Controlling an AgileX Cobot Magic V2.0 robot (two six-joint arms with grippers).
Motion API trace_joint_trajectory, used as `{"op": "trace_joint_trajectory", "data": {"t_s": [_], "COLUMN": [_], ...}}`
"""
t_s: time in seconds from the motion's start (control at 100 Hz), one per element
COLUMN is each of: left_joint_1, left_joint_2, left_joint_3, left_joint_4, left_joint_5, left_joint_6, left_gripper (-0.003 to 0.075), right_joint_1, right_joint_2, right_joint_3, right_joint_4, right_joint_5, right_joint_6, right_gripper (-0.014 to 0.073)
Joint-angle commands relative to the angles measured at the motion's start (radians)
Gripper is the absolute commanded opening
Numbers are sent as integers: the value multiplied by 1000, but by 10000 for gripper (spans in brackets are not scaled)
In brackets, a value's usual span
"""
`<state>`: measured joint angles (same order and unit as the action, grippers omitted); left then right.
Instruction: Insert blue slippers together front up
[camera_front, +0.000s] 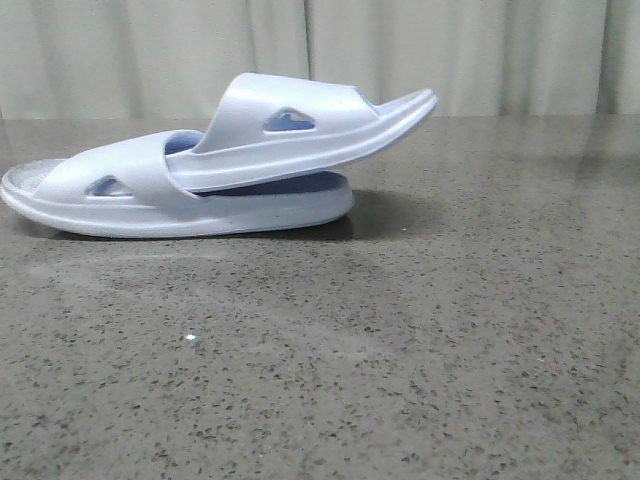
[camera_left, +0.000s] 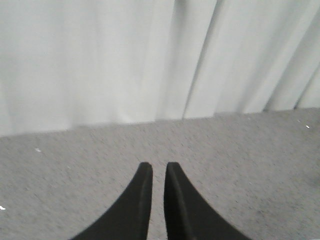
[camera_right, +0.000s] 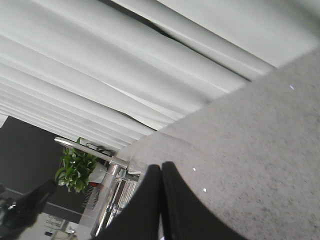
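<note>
Right jaw closed, left slightly open, both empty, left gripper (camera_left: 158, 172) and right gripper (camera_right: 161, 172) away from the blue slippers (camera_front: 215, 170), which rest nested on the surface (camera_front: 400, 340), upper one wedged under the lower's strap, so insertion looks done.

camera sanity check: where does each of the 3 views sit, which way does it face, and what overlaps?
Front view: faces forward over the table at the nested blue slippers, curtain behind; no robot body shows.
Left wrist view: on the left arm, looks across bare tabletop to the curtain; left tool slightly open, empty.
Right wrist view: on the right arm, tilted, sees the table edge, curtain and a plant; right tool shut, empty.
Shared: all three show table and curtain; the slippers appear only in front.
</note>
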<state>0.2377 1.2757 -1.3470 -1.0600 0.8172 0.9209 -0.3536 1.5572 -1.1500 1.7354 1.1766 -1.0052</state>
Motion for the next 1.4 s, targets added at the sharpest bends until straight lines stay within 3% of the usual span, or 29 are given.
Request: {"op": "trace_joint_trajectory", "data": {"t_s": [0.0, 0.24, 0.36, 0.47, 0.54, 0.63, 0.78, 1.04, 1.39], "left_joint_1": [2, -53, -185, -348, -430, -477, -487, -487, -487], "left_joint_2": [-100, -223, -293, -373, -438, -516, -629, -775, -953], "left_joint_3": [-34, -18, -18, -16, 7, 76, 266, 579, 900], "left_joint_4": [51, 232, 461, 721, 789, 780, 755, 655, 523], "left_joint_5": [-99, -90, -66, -39, -61, -189, -366, -515, -661], "left_joint_6": [14, -15, -90, -240, -318, -399, -402, -402, -402], "left_gripper": [15, 15, 15, 15, 15, 15, 15, 15, 15], "right_joint_1": [-11, 19, 111, 247, 296, 311, 311, 311, 311], "right_joint_2": [-103, -272, -336, -403, -452, -504, -577, -781, -1040], "right_joint_3": [-30, -30, -30, -30, -30, -14, 43, 284, 710], "right_joint_4": [46, -211, -384, -533, -630, -639, -625, -772, -749], "right_joint_5": [26, -101, -119, -124, -159, -302, -511, -608, -684], "right_joint_6": [-54, -69, -67, -62, -3, 74, 84, 79, 58], "right_gripper": [-88, -88, -88, -88, -88, -88, -88, -88, -88]}}
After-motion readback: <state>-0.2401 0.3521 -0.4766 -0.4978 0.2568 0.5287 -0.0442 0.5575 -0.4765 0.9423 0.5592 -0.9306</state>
